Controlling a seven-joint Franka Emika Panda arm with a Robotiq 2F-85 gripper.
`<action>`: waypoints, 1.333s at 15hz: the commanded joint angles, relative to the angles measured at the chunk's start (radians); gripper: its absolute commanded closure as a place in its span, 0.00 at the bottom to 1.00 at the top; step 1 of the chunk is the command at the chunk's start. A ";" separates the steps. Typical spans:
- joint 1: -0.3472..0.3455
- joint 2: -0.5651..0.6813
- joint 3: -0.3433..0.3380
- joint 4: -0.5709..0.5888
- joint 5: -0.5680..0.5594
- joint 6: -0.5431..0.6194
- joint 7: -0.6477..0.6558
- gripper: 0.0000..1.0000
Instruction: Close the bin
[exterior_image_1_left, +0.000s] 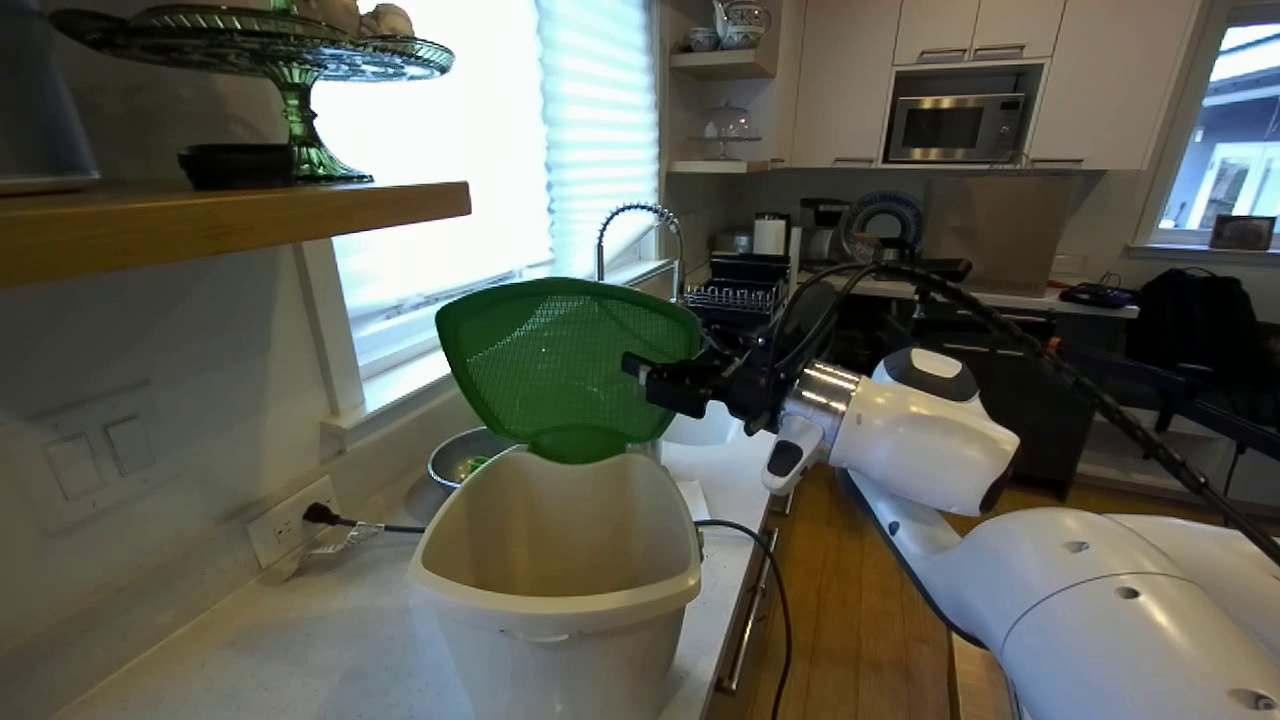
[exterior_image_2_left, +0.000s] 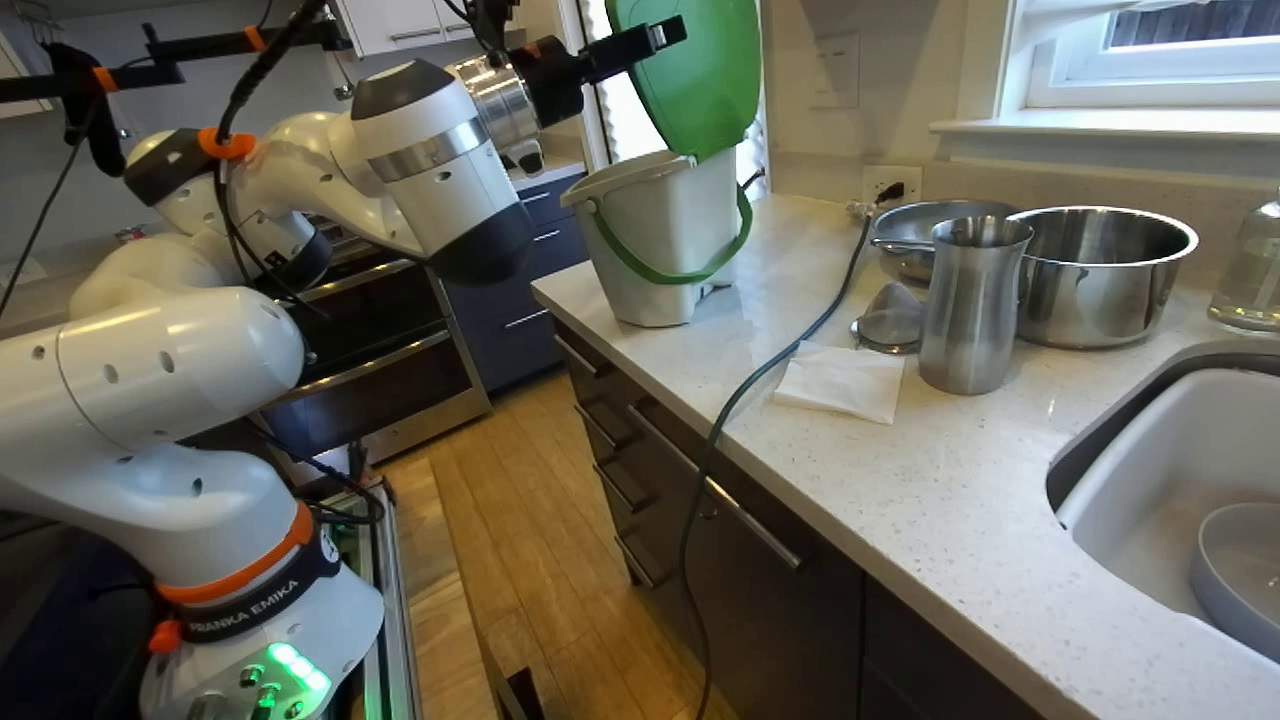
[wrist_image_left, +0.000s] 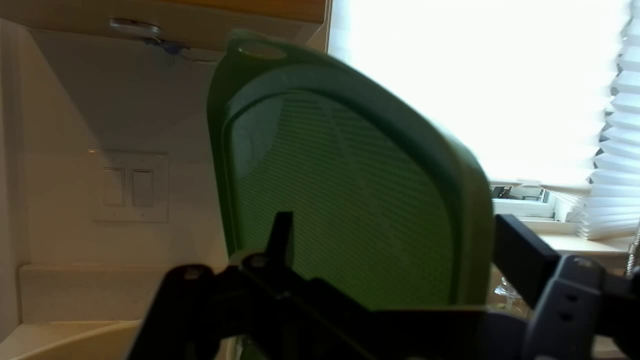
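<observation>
The cream-white bin (exterior_image_1_left: 560, 640) stands upright on the counter, and its green lid (exterior_image_1_left: 540, 370) is raised on the hinge at the far rim. An exterior view shows the bin (exterior_image_2_left: 675, 220) near the counter edge, with a green handle (exterior_image_2_left: 660, 272) hanging at its side. My gripper (exterior_image_1_left: 645, 382) is at the raised lid's side edge. In the wrist view the gripper (wrist_image_left: 394, 220) is open: one finger (wrist_image_left: 281, 235) overlaps the lid's inner face (wrist_image_left: 340, 200), while the opposite finger lies just past its right edge. Whether either touches the lid, I cannot tell.
A wooden shelf (exterior_image_1_left: 250, 225) juts out above the counter, bearing a green glass stand (exterior_image_1_left: 295, 110). A dark cord (exterior_image_2_left: 760, 375) crosses the counter and hangs over its edge. Metal bowls (exterior_image_2_left: 1100, 295), a metal pitcher (exterior_image_2_left: 965, 320) and a sink (exterior_image_2_left: 1180, 470) lie beyond the bin.
</observation>
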 joint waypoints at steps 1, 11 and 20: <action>0.011 0.021 0.004 -0.001 0.007 -0.008 -0.025 0.00; 0.011 0.021 0.004 -0.001 0.007 -0.008 -0.025 0.00; 0.031 0.032 -0.001 -0.012 -0.050 0.000 0.025 0.00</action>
